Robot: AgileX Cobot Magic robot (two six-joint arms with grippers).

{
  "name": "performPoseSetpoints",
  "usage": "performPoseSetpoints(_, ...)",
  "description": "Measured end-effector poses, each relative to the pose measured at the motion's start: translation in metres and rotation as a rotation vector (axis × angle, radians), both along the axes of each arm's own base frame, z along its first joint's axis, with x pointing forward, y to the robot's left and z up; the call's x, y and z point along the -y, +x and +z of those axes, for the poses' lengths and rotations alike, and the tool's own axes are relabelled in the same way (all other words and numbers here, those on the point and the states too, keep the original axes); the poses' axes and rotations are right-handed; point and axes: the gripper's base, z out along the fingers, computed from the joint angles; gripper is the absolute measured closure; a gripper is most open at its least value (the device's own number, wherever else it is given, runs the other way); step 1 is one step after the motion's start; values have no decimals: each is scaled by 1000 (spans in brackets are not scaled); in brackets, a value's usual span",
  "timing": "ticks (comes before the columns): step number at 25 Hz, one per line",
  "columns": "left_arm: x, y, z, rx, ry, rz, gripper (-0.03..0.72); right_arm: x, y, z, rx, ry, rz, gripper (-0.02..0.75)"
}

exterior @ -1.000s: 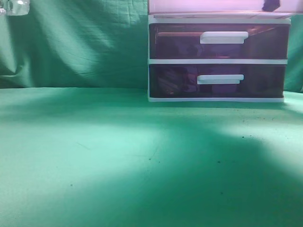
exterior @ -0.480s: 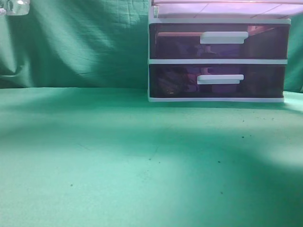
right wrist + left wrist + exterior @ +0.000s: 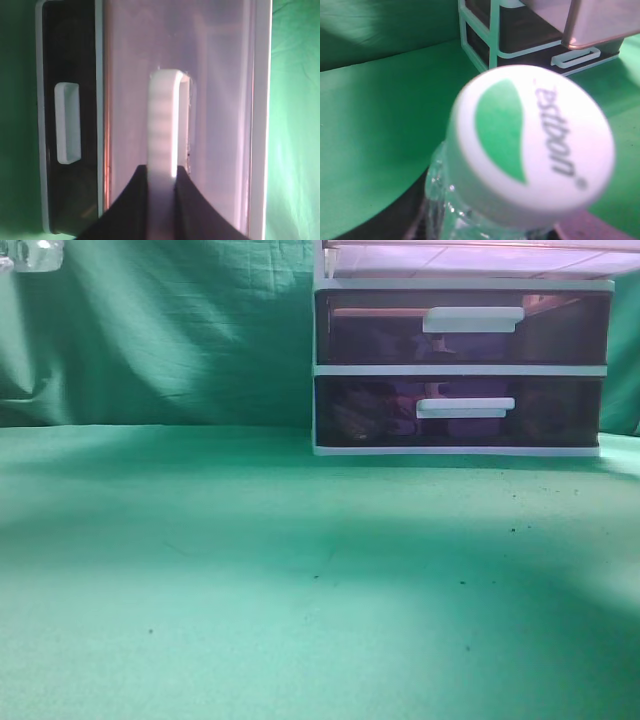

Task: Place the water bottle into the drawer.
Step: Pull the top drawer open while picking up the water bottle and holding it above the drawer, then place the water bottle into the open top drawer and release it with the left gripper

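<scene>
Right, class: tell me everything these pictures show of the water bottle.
The water bottle fills the left wrist view, seen from above its cap. The cap is white, round, with a green leaf shape and grey lettering. Below it shows clear, ridged plastic at the neck. The body is hidden, so how it is gripped cannot be told. It is held above the green cloth, apart from the pulled-out pink drawer.

The water bottle (image 3: pixel 520 165) is blurred and cut off below its neck; the drawer (image 3: pixel 470 258) is cropped by the exterior view's top edge.
</scene>
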Motion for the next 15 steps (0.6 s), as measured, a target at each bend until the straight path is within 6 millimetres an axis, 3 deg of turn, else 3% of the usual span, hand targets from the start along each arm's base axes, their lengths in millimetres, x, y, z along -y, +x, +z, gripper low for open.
performPoseSetpoints(7, 3, 3, 12, 56, -33, -18, 395, -9, -10, 5, -16, -11, 25, 651)
performPoseSetpoints(11, 10, 16, 43, 119, -54, -20, 395, -19, -17, 6, -41, -14, 54, 651)
performPoseSetpoints(15, 28, 38, 77, 140, 102, -48, 395, -19, -18, 5, -56, -17, 48, 651)
